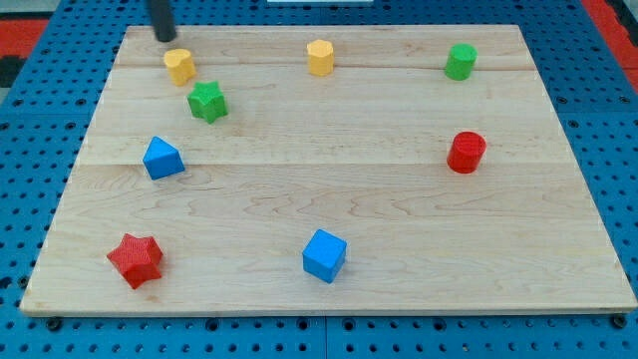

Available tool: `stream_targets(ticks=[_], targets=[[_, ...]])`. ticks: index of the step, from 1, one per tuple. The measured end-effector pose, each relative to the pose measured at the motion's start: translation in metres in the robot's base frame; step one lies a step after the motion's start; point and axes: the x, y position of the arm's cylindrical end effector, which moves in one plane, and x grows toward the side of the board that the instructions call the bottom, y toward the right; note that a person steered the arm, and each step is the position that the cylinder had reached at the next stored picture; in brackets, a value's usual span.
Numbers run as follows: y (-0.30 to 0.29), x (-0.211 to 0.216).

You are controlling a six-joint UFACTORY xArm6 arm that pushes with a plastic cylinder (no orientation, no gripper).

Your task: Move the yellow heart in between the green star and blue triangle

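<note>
The yellow heart (179, 66) lies near the board's top left. My tip (163, 38) is just above and to the left of it, a small gap apart. The green star (207, 101) sits just below and right of the heart. The blue triangle (162, 159) lies lower on the left side, below the star.
A yellow hexagon (320, 57) is at the top middle, a green cylinder (461, 61) at the top right, a red cylinder (466, 152) on the right, a blue cube (324, 255) at the bottom middle, a red star (136, 259) at the bottom left. The wooden board (349, 179) rests on blue pegboard.
</note>
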Motion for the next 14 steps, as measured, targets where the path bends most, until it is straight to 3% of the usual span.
stream_targets(ticks=[2,10,14], targets=[[-0.033,0.0],[0.051,0.025],[0.032,0.051]])
